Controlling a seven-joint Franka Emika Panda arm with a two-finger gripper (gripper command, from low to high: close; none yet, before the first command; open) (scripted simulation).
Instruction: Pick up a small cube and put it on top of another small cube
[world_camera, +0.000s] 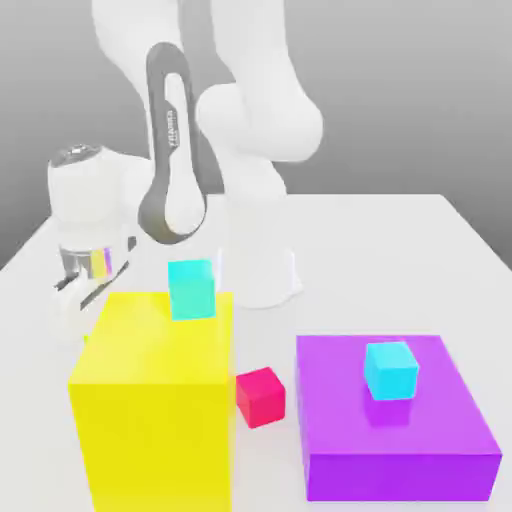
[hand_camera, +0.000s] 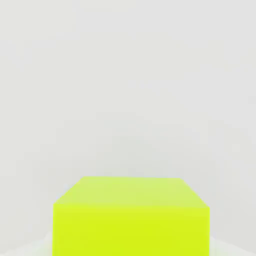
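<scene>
Has the claw (world_camera: 75, 315) clamped together on the small lime cube (hand_camera: 131, 230), with pale fingertips (hand_camera: 227, 247) pressed to two opposite sides of it in the hand view. Shows the lime cube's top and one side face there, against the pale tabletop (world_camera: 350, 260). Cannot tell whether the cube touches the tabletop or hangs just above it. Is mostly hidden, down by the claw, behind the big yellow block (world_camera: 155, 430) at the exterior view's left.

Reaches over to that side with the white Panda arm (world_camera: 255, 120), and stands on a white base (world_camera: 258, 275) farther back. Carries a small turquoise cube (world_camera: 192, 290) on top of the yellow block, toward its rear edge. Has a small red cube (world_camera: 261, 397) on the tabletop, between the yellow block and the flat purple block (world_camera: 390, 440) at the exterior view's right. Bears a small cyan cube (world_camera: 391, 370) on top of the purple block, well apart from the claw
</scene>
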